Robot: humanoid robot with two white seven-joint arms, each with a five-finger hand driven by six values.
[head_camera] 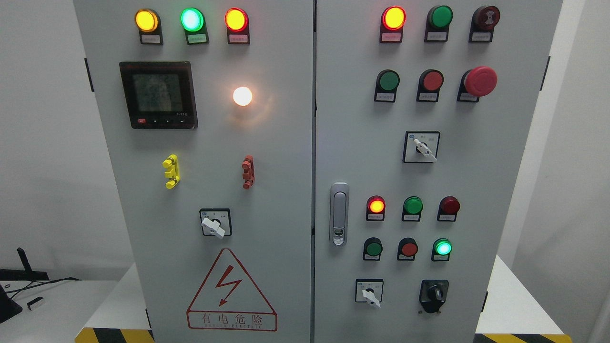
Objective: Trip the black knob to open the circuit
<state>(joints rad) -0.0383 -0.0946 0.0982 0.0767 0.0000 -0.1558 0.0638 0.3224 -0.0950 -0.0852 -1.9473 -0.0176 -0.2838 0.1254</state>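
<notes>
Oddly, neither robot hand shows, so their state cannot be told. Labels under the lamps are too small to read. On the grey metal cabinet (pixel 286 200), the black knob (pixel 433 294) sits near the right door's lower right corner (a stubby rotary on a black plate), beside a white-handled selector switch (pixel 369 291)
</notes>
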